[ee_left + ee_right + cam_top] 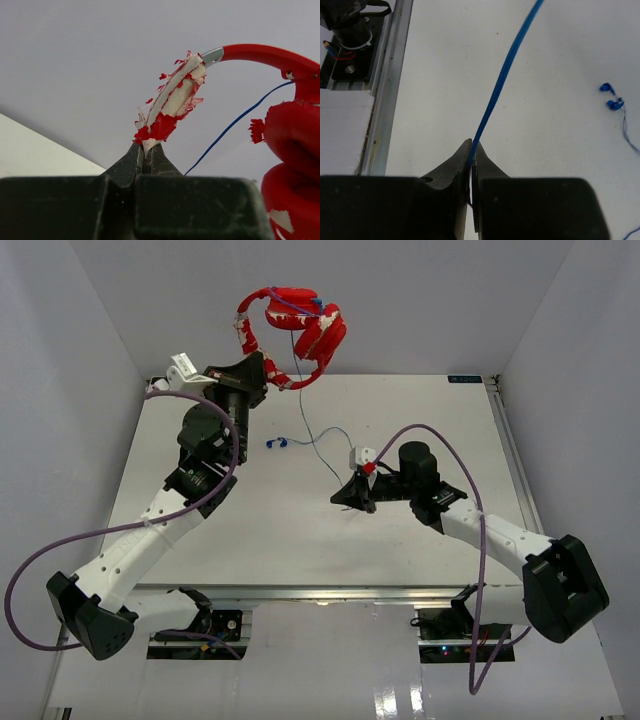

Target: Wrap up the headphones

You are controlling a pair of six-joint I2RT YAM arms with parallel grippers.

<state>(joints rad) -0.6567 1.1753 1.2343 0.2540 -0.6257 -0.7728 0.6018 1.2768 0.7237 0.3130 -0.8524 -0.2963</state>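
The red headphones [300, 325] hang in the air above the table's far edge. My left gripper [268, 378] is shut on the frayed red-and-white headband [172, 102]; the red ear cups [292, 150] hang at the right of the left wrist view. The thin blue cable [315, 445] runs from the cups down across the table. My right gripper [352, 498] is shut on the cable [502, 85], low over the table middle. The blue earbuds lie on the table, and show in the right wrist view [612, 97].
Thick purple robot cables [130, 530] loop beside both arms. The white table [300, 540] has a metal rail [390, 85] along its near edge, with grey walls at the left, right and back.
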